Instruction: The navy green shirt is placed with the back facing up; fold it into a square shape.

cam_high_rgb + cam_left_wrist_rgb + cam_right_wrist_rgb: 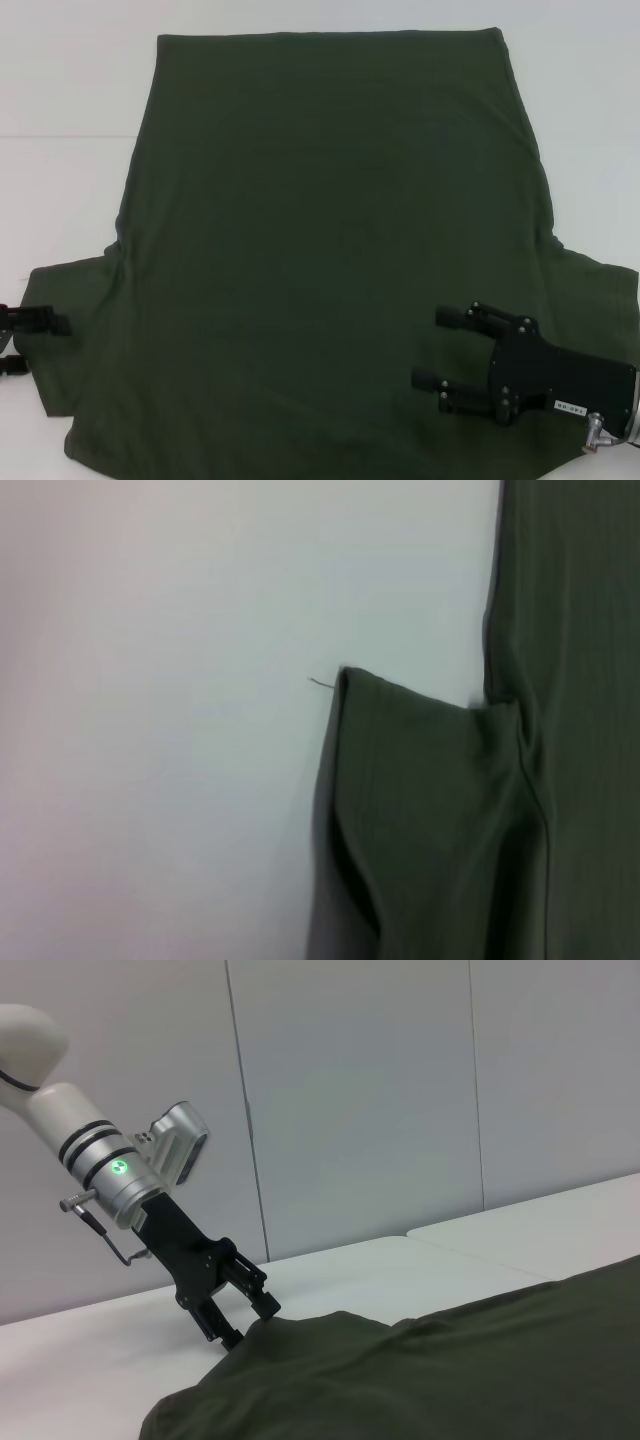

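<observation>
While the navy green shirt [330,250] still lies spread flat, plain back up, across most of the white desk [60,80], you're at the first fold: nothing is folded over yet. Hem sits at the far edge, sleeves toward the robot on both sides.

Left pincer [30,340] is at the outer edge of the left sleeve [75,300], low on the desk. In the right wrist view its fingers [250,1295] straddle the cloth edge, which rises slightly there, so it looks like it's about to take the sleeve. It's still open, not clamped.

Right pincer [440,350] hovers over the shirt body near the right sleeve [600,290], fingers spread wide, holding nothing.

Next move, my read: close the left grip, then carry that sleeve inward over the body. Right pincer needs to come down on its own sleeve edge, or pin the cloth.

Hard to see:
- Collar and near shirt edge are cut off in the head view.
- Left pincer is half out of frame there.
- Left wrist view shows only sleeve, armpit seam [520,770] and a loose thread [320,683], no fingers.
</observation>
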Controlling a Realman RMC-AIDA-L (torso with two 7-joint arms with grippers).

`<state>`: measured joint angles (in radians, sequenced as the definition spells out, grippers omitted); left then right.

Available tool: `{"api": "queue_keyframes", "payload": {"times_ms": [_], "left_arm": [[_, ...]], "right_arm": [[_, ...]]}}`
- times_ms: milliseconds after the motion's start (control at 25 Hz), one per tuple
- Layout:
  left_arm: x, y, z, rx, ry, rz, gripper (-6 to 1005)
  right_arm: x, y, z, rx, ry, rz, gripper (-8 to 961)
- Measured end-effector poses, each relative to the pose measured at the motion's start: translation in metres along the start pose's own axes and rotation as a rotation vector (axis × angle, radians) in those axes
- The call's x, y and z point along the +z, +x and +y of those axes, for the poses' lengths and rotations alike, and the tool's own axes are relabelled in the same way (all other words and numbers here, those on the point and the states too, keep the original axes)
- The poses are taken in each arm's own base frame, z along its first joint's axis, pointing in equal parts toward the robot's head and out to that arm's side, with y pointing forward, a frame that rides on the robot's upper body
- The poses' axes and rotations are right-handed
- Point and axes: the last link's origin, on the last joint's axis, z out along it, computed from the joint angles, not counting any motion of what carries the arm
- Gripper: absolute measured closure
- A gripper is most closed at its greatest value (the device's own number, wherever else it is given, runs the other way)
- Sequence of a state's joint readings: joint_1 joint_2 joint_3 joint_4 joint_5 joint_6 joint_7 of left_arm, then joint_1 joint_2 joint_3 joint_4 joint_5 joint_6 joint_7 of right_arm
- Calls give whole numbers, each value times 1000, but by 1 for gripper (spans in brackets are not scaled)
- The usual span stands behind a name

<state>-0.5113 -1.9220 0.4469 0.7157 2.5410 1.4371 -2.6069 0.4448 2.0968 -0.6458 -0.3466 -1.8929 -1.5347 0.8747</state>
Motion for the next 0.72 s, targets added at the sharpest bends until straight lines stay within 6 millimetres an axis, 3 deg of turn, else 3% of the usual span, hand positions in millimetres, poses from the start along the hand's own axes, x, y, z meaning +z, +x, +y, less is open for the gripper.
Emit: {"api": "queue_keyframes", "payload": {"times_ms": [720], "left_arm": [[13, 1, 13, 35, 2, -19, 80]], "right_arm": [[1, -2, -1, -4, -2, -3, 86]]}}
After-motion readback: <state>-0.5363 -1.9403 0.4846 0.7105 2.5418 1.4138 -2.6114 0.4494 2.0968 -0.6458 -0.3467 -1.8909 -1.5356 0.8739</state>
